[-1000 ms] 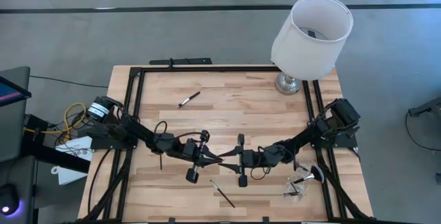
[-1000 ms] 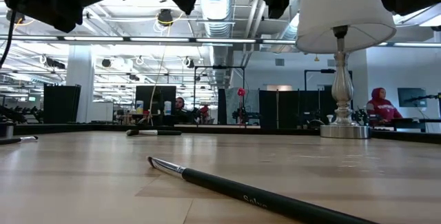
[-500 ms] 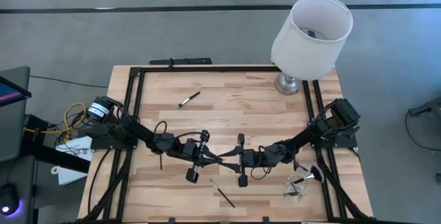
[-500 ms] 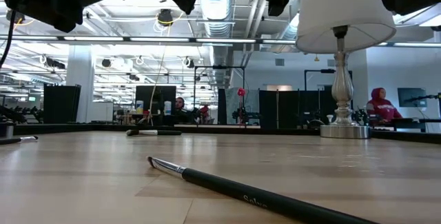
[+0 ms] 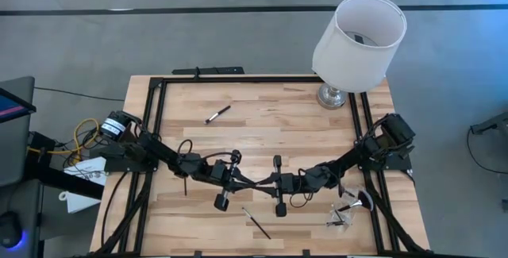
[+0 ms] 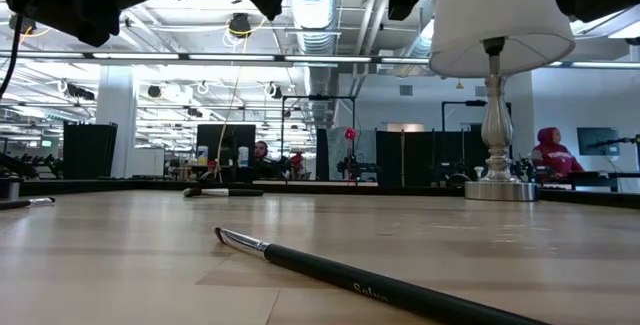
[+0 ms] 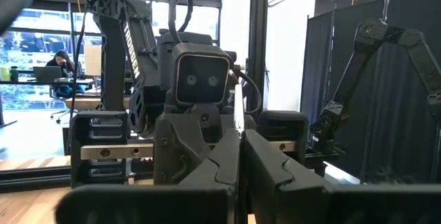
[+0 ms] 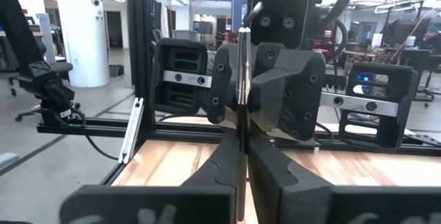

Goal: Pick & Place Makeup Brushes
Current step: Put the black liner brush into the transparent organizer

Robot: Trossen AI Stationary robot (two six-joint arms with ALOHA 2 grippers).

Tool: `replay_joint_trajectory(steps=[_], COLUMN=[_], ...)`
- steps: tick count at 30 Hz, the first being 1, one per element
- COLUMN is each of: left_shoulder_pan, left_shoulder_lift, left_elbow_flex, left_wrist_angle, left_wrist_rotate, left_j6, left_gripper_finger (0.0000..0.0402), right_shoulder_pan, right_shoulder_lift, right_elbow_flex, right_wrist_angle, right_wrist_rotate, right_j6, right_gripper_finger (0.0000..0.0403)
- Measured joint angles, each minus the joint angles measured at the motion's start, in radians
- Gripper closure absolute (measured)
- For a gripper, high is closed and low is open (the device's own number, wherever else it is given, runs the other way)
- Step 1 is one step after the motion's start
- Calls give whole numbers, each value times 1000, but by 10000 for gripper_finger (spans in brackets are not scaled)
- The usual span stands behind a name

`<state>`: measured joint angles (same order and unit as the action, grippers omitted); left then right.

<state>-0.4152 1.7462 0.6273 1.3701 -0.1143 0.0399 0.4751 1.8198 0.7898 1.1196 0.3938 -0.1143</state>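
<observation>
We list by colour: table (image 5: 302,123), pale wood in blond and tan planks, framed in black rails; makeup brushes, black handles, one (image 6: 380,290) with silver ferrule and pale lettering, another (image 5: 217,114) with a white tip; lamp (image 5: 359,40), white shade on a silver base; left gripper (image 5: 252,182) and right gripper (image 5: 263,183), both black; floor (image 5: 159,28), grey crossed by dark lines

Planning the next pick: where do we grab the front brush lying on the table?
The front brush lies flat and slanted. Take its black handle mid-length, not the bristle tip. Come straight down from above, closing across the shaft.
</observation>
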Motion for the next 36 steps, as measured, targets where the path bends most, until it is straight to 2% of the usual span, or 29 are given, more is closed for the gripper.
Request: replay_joint_trajectory(steps=[9, 14, 21, 24, 30, 36], left_shoulder_pan=[0, 0, -5, -11, -37, -60], left_shoulder_lift=[-1, -1, -25, -77, -235, -316], left_elbow_flex=[0, -2, -2, -2, -2, -2], left_wrist_angle=[-6, -19, -52, -152, -403, -513], left_wrist_rotate=[-1, -4, -2, -13, -17, -21], left_j6=[-21, -22, -27, -30, -30, -30], left_gripper_finger=[370, 331, 262, 236, 205, 202], right_shoulder_pan=[1, 28, 104, 153, 276, 432], right_shoulder_lift=[0, -4, -157, -245, -405, -554], right_elbow_flex=[0, 0, 0, 0, 0, 0], right_wrist_angle=[4, -28, -341, -527, -981, -1236], right_wrist_rotate=[4, 110, 277, 297, 290, 286], right_j6=[1, 1, 79, 181, 569, 858], right_gripper_finger=[397, 400, 401, 401, 400, 400])
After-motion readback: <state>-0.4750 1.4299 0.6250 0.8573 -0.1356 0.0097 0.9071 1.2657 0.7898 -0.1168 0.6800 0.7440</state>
